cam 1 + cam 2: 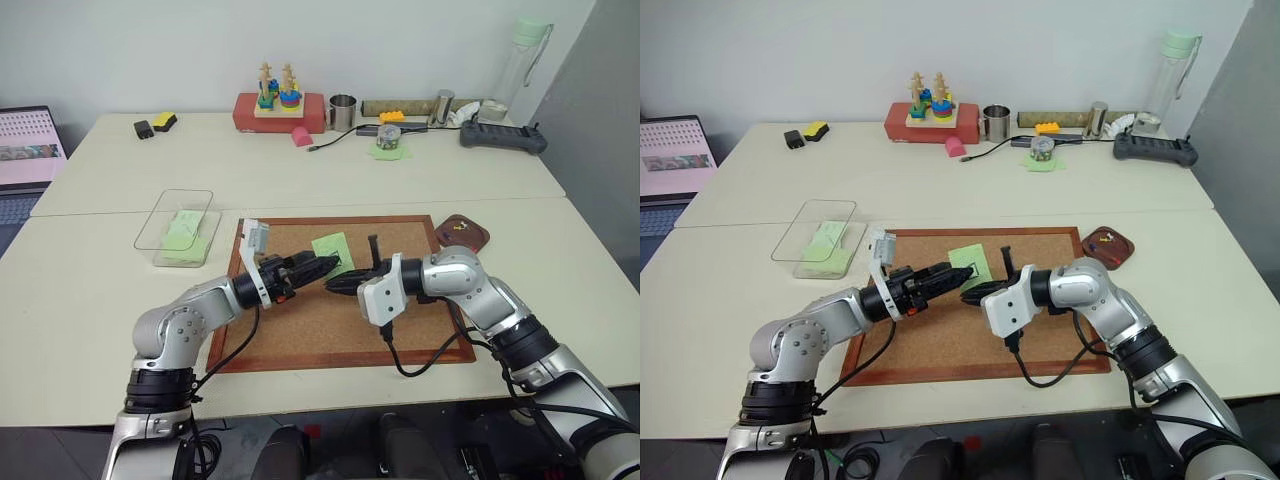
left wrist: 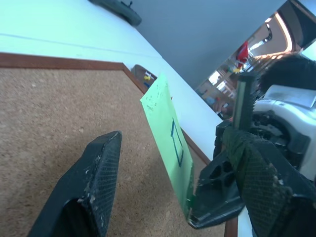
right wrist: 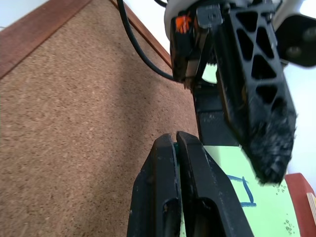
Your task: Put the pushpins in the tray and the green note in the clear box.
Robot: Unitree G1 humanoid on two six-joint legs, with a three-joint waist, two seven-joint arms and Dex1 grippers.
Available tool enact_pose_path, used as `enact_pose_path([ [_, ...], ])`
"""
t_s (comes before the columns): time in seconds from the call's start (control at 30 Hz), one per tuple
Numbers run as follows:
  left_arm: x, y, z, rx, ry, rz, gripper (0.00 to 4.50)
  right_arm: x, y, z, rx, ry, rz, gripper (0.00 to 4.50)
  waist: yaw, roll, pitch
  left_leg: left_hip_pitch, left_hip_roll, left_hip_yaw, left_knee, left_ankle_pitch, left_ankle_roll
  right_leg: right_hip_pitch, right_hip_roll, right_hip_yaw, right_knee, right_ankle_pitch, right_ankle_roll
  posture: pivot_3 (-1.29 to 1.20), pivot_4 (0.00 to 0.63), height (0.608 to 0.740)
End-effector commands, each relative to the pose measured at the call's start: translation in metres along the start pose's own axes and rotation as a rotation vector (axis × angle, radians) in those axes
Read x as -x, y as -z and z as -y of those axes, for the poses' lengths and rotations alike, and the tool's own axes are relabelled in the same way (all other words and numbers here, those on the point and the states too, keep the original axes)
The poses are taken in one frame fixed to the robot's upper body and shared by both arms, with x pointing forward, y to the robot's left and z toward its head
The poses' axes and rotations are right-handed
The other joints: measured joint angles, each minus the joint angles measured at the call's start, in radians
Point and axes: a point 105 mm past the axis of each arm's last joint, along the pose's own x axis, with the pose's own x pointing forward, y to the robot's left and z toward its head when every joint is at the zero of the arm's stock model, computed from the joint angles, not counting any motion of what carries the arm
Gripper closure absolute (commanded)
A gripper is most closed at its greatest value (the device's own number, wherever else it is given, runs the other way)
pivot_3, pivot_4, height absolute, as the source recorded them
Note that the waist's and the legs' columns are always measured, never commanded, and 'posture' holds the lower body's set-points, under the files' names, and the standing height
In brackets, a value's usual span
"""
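Observation:
The green note [image 1: 333,248], light green with a dark outlined shape, is lifted off the corkboard [image 1: 300,330]. My right gripper [image 1: 337,285] is shut on its lower edge. My left gripper [image 1: 328,264] is open, and the note [image 2: 165,133] stands between its two fingers [image 2: 98,168] without being pinched. The clear box [image 1: 150,238] sits to the left of the board with pale green papers in it. The tray [image 1: 478,240], a small reddish-brown dish, lies at the board's far right corner. A few tiny bits lie in it; I cannot tell whether they are pushpins.
On the back table stand a red box with a stacking toy [image 1: 279,108], a metal cup [image 1: 342,112], a bottle [image 1: 522,60] and a dark controller [image 1: 503,136]. A laptop [image 1: 28,150] sits at the far left. Black cables hang under both wrists.

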Motion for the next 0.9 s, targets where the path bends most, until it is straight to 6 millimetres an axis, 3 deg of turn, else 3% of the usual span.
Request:
enact_pose_path([
  [0.03,-0.008,-0.003,0.008,-0.035,0.051,0.009,1.21,0.001,-0.013,0.009,0.066,0.009,0.040,4.50,0.001,0.000,0.000,0.000,0.000,0.000,0.000,0.000,0.000,0.000,0.000,0.000,0.000,0.000,0.000,0.00,0.150,0.740],
  [0.13,-0.009,-0.004,0.007,-0.038,0.052,0.022,1.58,0.000,-0.014,0.009,0.067,0.009,0.045,4.50,0.002,0.000,0.000,0.000,0.000,0.000,0.000,0.000,0.000,0.000,0.000,0.000,0.000,0.000,0.000,0.00,0.150,0.740],
  [0.67,-0.012,0.003,0.001,-0.101,0.018,0.005,4.43,-0.001,-0.013,0.007,0.066,0.006,0.049,4.50,0.006,0.000,0.000,0.000,0.000,0.000,0.000,0.000,0.000,0.000,0.000,0.000,0.000,0.000,0.000,0.00,0.150,0.740],
  [0.8,-0.012,0.003,0.000,-0.107,0.015,0.005,4.43,-0.001,-0.013,0.008,0.069,0.016,0.053,4.50,0.006,0.000,0.000,0.000,0.000,0.000,0.000,0.000,0.000,0.000,0.000,0.000,0.000,0.000,0.000,0.00,0.150,0.740],
  [0.9,-0.014,0.002,-0.012,-0.138,-0.055,0.018,4.43,0.001,-0.016,0.015,0.072,0.055,0.065,4.50,0.006,0.000,0.000,0.000,0.000,0.000,0.000,0.000,0.000,0.000,0.000,0.000,0.000,0.000,0.000,0.00,0.150,0.740],
])
